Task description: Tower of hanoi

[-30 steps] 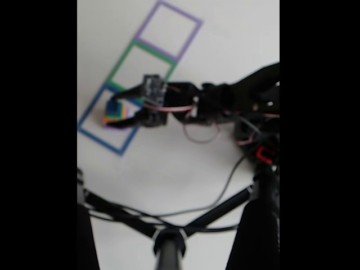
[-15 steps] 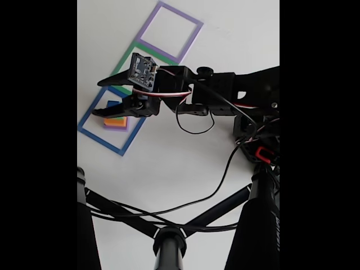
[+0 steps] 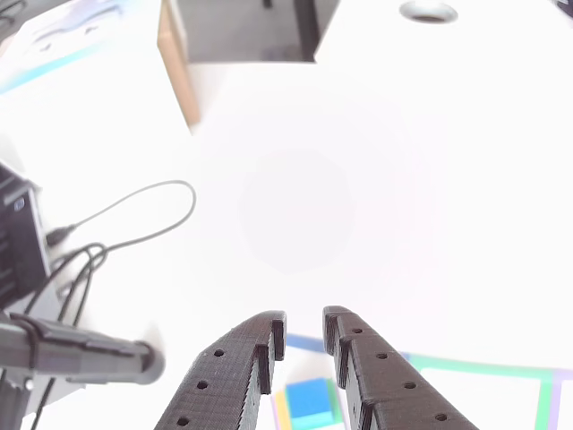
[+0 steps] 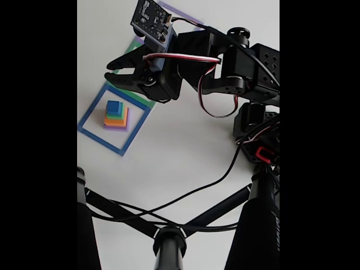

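Note:
In the fixed view the tower of hanoi (image 4: 116, 116) stands stacked inside the blue square outline (image 4: 99, 141). Its small blue cube (image 4: 115, 106) is on top, above an orange block (image 4: 115, 120) and a purple slab (image 4: 116, 126). My gripper (image 4: 108, 72) hangs above and behind the stack, open, with nothing between its fingers and clear of the blocks. In the other view the gripper (image 3: 304, 319) shows two black fingers a small gap apart, and the blue cube (image 3: 312, 399) lies below them.
Green (image 3: 466, 365) and purple (image 4: 191, 22) square outlines continue the row past the blue one. A black stand with rods (image 4: 169, 242) and loose cables (image 4: 216, 194) fills the near side. A wooden box (image 3: 179, 63) and a black bar (image 3: 81, 355) are in the other view.
The gripper has let go of the stack and lifted up and away from it, jaws apart. The stacked blocks stay in the blue outline.

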